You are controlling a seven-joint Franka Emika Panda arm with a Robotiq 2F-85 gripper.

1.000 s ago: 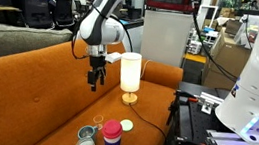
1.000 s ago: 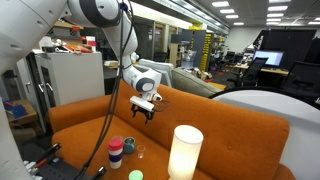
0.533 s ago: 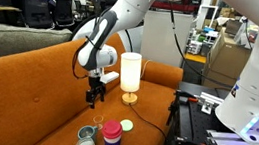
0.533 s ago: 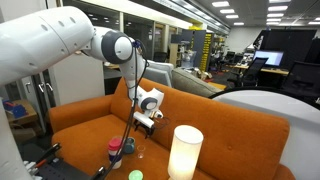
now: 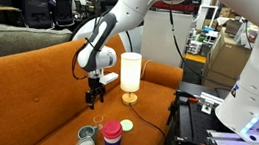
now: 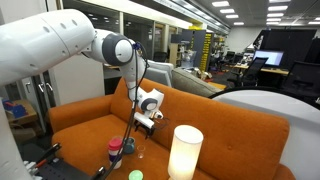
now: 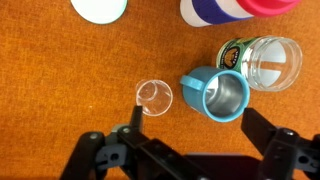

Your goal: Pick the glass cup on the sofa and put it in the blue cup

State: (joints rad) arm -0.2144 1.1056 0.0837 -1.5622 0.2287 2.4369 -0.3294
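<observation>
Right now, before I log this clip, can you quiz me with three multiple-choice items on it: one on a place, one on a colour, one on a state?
1. Where is the glass cup?
A. On the sofa, beside the blue cup
B. Inside the blue cup
C. On the floor

2. What colour is the sofa under the cups?
A. Green
B. Grey
C. Orange

3. How is the pincer?
A. Shut on the glass cup
B. Open, holding nothing
C. Shut on the blue cup

Answers:
1 A: the wrist view shows it upright on the fabric next to the blue cup.
2 C: orange fabric fills the wrist view around the cups.
3 B: its fingers stand wide apart above the seat and grip nothing.
</observation>
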